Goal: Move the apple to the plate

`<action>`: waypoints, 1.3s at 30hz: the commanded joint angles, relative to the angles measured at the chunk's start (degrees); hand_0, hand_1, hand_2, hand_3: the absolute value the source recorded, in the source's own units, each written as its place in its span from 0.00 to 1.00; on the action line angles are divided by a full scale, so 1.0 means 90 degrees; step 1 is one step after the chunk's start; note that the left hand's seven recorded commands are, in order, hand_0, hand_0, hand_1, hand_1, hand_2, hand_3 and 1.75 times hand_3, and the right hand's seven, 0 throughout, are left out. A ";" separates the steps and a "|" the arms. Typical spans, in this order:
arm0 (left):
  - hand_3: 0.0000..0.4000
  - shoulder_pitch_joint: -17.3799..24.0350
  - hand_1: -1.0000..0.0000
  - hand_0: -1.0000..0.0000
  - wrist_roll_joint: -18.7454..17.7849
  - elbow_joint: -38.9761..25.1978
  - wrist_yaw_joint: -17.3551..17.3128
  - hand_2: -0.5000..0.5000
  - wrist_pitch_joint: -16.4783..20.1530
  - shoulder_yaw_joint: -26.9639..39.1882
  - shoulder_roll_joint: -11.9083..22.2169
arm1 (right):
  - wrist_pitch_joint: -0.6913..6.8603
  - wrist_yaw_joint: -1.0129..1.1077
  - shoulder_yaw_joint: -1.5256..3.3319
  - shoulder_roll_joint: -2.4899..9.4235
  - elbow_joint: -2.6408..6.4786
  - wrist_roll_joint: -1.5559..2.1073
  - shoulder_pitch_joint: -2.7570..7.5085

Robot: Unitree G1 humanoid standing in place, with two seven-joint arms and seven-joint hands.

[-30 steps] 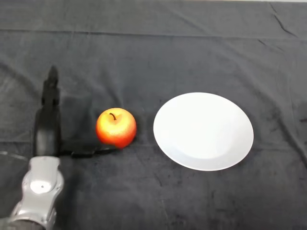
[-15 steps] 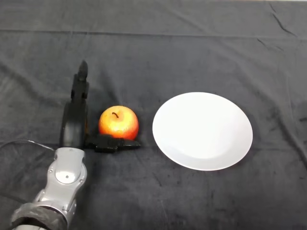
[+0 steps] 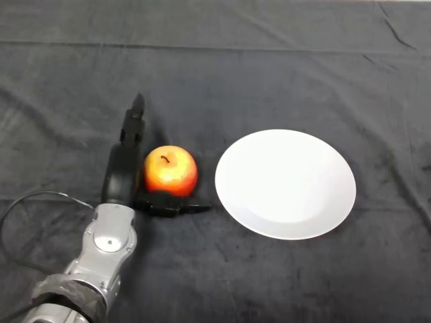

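Left hand (image 3: 123, 176) set flat against the left flank of the apple (image 3: 170, 170), fingers (image 3: 133, 124) stretched straight toward the far edge and the thumb (image 3: 172, 204) reaching along the near side beneath the fruit, so the hand stands wide and cups rather than clasps. The apple sits upright on the dark cloth of the desk (image 3: 283, 67), stem up, just left of the white plate (image 3: 285, 184) and apart from its rim by a narrow strip of cloth. Bare cloth lies on every side of the plate.
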 commanded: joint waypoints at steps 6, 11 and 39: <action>1.00 -0.0337 0.00 0.00 -0.0095 0.0218 0.0019 0.50 0.0162 -0.0429 0.0071 | -0.0021 -0.0021 -0.0088 -0.0187 -0.0146 0.0173 -0.0238; 1.00 -0.0340 0.00 0.00 -0.0044 -0.0007 0.0052 0.50 0.0259 -0.0622 0.0159 | -0.0021 -0.0019 -0.0088 -0.0189 -0.0142 0.0173 -0.0239; 1.00 0.0158 0.00 0.00 0.0693 -0.3370 0.1053 0.50 0.1484 -0.1779 0.0304 | -0.0027 -0.0036 -0.0077 -0.0165 -0.0194 0.0170 -0.0219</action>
